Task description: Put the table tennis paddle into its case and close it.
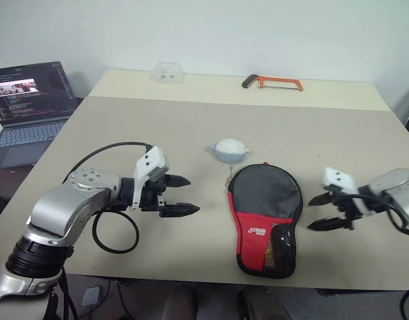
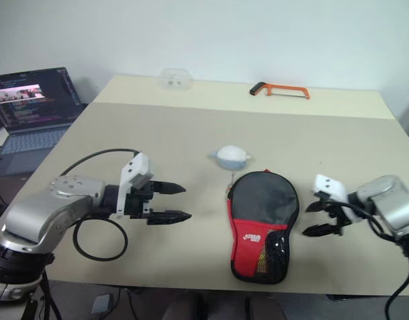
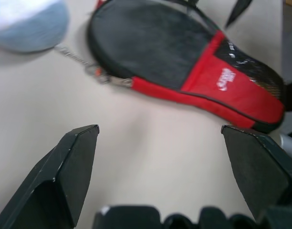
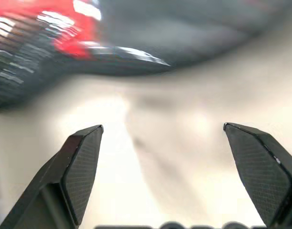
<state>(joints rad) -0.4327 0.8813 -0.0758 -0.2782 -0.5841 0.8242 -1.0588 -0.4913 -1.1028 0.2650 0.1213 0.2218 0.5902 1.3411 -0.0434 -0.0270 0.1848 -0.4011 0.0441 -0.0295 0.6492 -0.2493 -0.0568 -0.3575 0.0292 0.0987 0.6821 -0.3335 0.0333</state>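
The case [image 1: 265, 213], black on top with a red lower part and a mesh pocket, lies flat on the table near the front edge. Its zip pull [image 3: 107, 78] on a short chain lies beside its rounded end. The table tennis paddle is hidden from me. My left gripper [image 1: 191, 195] hovers open to the left of the case, pointing at it, with nothing between its fingers. My right gripper [image 1: 312, 215] is open and empty just to the right of the case, a small gap away. In the right wrist view the case [image 4: 88, 38] lies beyond the spread fingers [image 4: 84, 162].
A small grey rounded pouch [image 1: 229, 151] sits just behind the case. An orange hacksaw [image 1: 274, 83] and a clear plastic container [image 1: 167, 72] lie at the far edge of the table [image 1: 157, 127]. A laptop [image 1: 27, 100] stands open off to the left.
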